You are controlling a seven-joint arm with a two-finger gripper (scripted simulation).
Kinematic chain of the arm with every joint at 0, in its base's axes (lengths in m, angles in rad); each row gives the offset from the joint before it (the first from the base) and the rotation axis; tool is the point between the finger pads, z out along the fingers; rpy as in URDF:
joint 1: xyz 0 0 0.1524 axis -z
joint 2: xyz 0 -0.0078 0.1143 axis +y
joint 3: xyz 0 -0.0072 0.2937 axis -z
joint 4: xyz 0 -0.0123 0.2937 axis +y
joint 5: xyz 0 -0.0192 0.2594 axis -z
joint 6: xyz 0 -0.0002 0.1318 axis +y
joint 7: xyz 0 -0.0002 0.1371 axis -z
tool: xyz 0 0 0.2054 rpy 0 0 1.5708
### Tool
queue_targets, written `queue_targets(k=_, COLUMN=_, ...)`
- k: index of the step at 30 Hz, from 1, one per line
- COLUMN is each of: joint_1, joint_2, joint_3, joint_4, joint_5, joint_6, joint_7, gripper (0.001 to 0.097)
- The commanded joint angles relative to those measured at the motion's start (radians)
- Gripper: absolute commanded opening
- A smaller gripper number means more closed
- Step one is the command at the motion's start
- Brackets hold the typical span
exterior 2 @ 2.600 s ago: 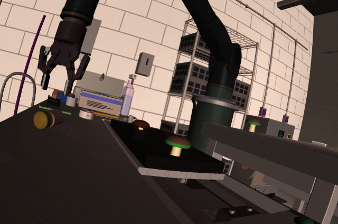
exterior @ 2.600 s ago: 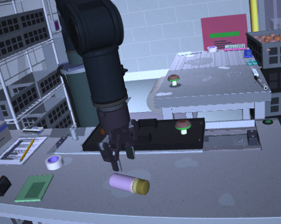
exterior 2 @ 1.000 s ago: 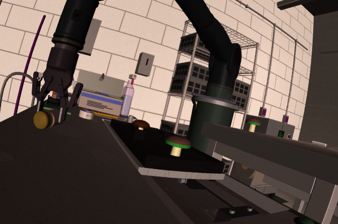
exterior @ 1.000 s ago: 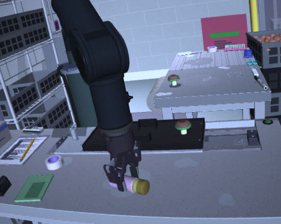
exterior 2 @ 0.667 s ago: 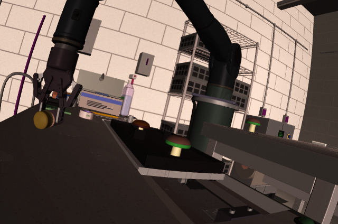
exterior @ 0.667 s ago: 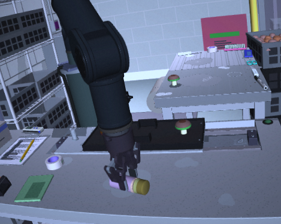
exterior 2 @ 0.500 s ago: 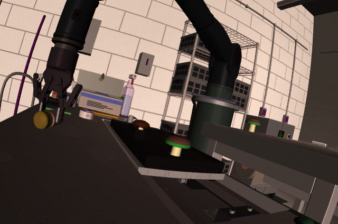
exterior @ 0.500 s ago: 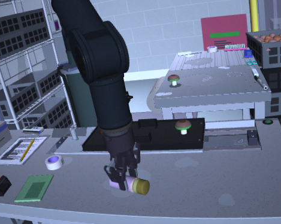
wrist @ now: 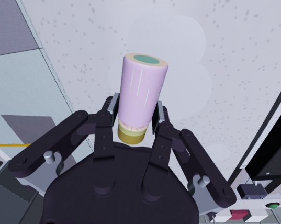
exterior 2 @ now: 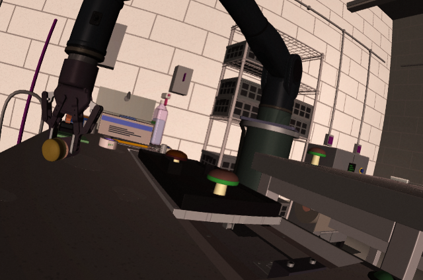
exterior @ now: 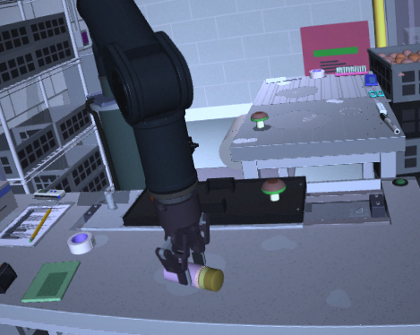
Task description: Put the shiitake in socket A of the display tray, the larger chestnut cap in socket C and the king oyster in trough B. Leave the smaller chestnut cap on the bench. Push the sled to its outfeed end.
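My gripper (exterior: 183,264) (exterior 2: 66,144) (wrist: 134,115) has its two fingers clamped on the pale lilac stem of the king oyster (exterior: 195,275) (exterior 2: 54,149) (wrist: 140,91), which lies on its side on the front bench with its yellow cap toward the right. Behind it the black display tray (exterior: 219,201) (exterior 2: 208,184) sits on the sled. The larger chestnut cap (exterior: 273,189) (exterior 2: 222,181) stands upright in the tray's right part. The shiitake (exterior 2: 176,155) stands at the tray's far end, hidden by my arm in the side camera. The smaller chestnut cap (exterior: 259,119) (exterior 2: 316,155) stands on the raised bench.
Behind the work stand a brick wall, wire shelving (exterior: 36,89) and crates (exterior: 403,71). A tape roll (exterior: 81,242), a green pad (exterior: 51,281) and a clipboard (exterior: 31,224) lie on the left. The sled rail (exterior: 345,210) runs right of the tray.
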Motion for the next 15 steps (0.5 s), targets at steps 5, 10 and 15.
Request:
queue_targets(k=5, joint_1=0.0, joint_2=-0.004, joint_3=0.0, joint_4=0.0, joint_5=0.0, joint_6=0.002, joint_7=0.0, gripper=0.008)
queue_targets(k=10, joint_1=0.0, joint_2=-0.012, joint_3=-0.001, joint_4=0.004, joint_5=-0.001, joint_6=0.007, joint_7=0.0, gripper=0.008)
queue_targets(k=15, joint_1=0.001, joint_2=-0.026, joint_3=-0.002, joint_4=0.008, joint_5=-0.003, joint_6=0.016, joint_7=0.001, gripper=0.008)
